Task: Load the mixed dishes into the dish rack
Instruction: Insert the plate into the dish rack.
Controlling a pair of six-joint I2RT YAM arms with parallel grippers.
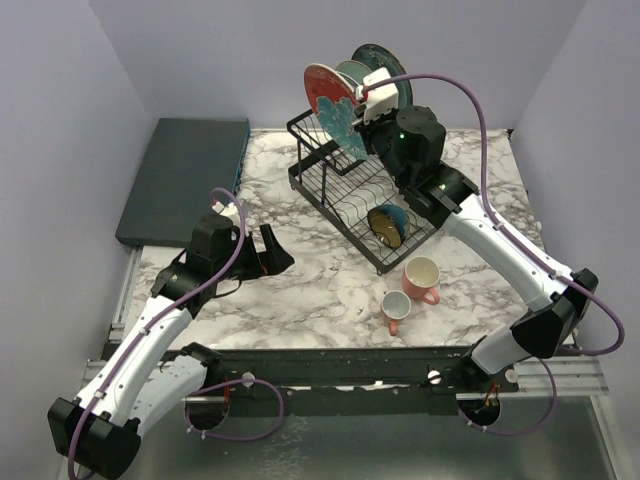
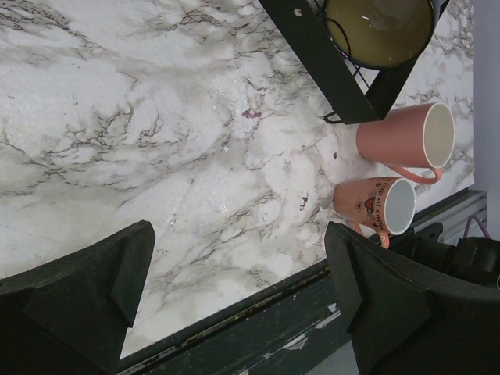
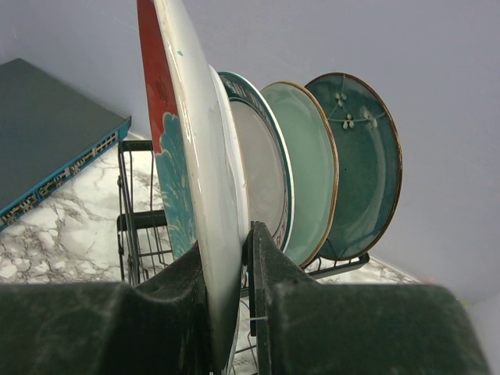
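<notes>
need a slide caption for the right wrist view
Right gripper pinches the red-and-teal plate upright beside three plates standing in the dish rack.

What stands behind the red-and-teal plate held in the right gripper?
Three upright plates: a white blue-rimmed plate, a pale green plate, then a dark teal plate. The red-and-teal plate and right gripper cover much of the white one.
</notes>
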